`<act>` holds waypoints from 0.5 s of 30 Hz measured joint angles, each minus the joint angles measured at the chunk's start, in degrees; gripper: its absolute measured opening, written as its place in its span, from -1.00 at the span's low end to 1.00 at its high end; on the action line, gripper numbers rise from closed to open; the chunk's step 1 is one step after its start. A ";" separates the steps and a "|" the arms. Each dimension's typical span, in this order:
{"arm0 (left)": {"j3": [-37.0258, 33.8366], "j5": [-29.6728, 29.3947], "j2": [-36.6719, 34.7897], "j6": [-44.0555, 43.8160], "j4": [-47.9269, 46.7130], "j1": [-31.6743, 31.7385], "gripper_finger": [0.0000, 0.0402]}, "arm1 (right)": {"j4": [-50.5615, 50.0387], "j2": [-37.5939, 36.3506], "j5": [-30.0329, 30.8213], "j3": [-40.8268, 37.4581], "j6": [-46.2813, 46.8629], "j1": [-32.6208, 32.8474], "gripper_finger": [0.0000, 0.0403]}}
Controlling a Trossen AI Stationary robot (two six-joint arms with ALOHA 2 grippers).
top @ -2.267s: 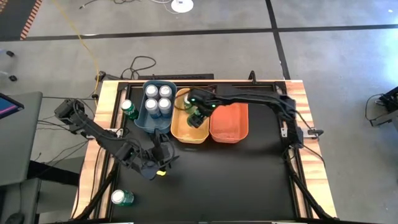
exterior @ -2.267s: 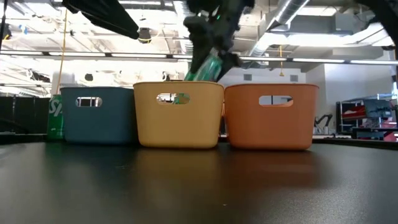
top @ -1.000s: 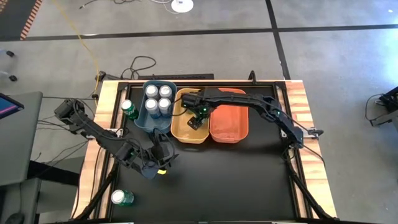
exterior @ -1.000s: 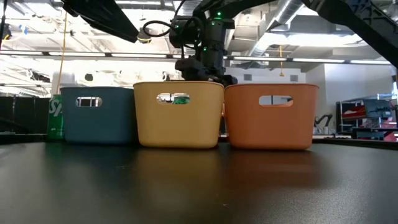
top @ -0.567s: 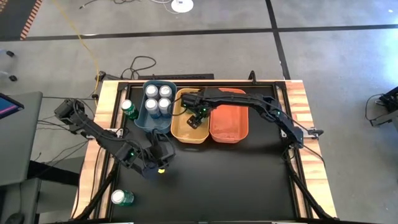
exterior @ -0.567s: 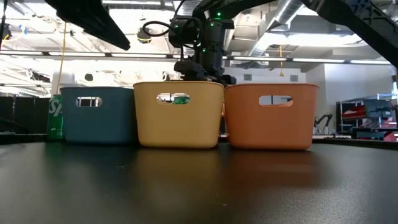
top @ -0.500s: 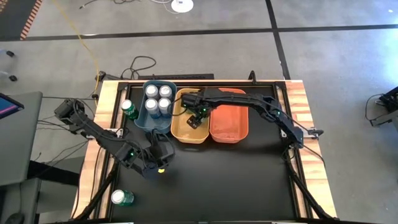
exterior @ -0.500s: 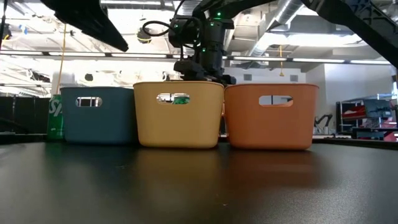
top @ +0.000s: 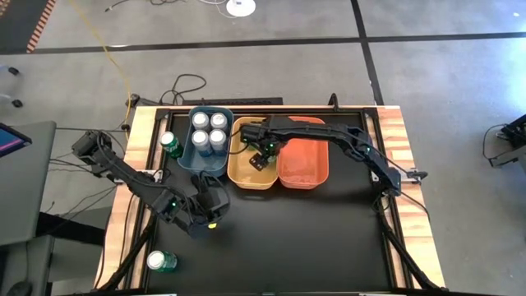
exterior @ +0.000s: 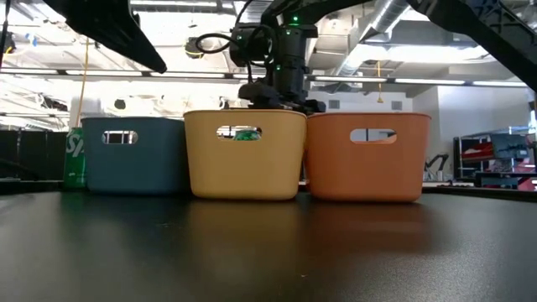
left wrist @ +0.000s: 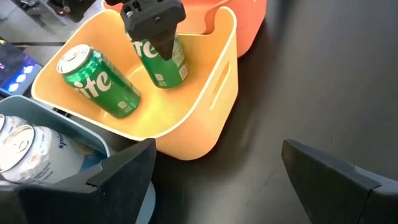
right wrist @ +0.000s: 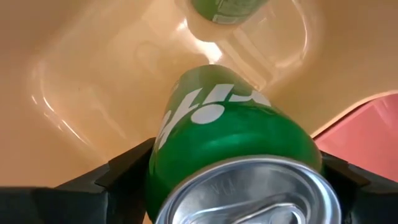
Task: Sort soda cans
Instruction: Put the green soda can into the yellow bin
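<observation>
Nearest, at the front left corner of the tabletop [top: 296,238]: a lone green can [top: 160,261], upright, well apart from everything else. Just beyond it, the left gripper [top: 209,214], hovering over bare tabletop with its fingers [left wrist: 127,171] spread wide and nothing between them.

Farther back, a row of three bins side by side. In the yellow bin [left wrist: 227,68], the right gripper [top: 261,156] reaching down inside, fingers grasping the held green can [right wrist: 236,143] by its upper sides; can tilted, base low in the bin and apparently at or near the floor. Beside it in the same bin, an upright green can [left wrist: 99,81], close but not touching.

Step in hand, by the look of it: setting down a green can in the yellow bin. Next: letting go, then lifting straight up so as not to drag the can over or knock its neighbour. After that, two green cans left outside the bins.

Left of the yellow bin, the blue bin [exterior: 134,168] with four blue-silver cans [top: 209,130] upright inside: that colour seemingly finished. Just beside its outer wall, a far green can [top: 170,145], standing on the tabletop; blue bin wall close enough to crowd a grasp there. On the right, the orange bin [exterior: 365,168], no cans visible in it. Right arm stretched across above the orange bin.
</observation>
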 joint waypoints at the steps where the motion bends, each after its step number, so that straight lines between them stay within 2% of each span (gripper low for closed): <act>1: 0.00 0.00 0.00 -0.10 0.00 0.00 0.71 | -0.08 0.01 0.00 0.02 -0.95 0.00 0.77; 15: 0.00 0.00 0.00 -0.30 0.13 0.00 0.71 | 0.53 -0.13 0.15 0.04 -4.48 0.42 0.88</act>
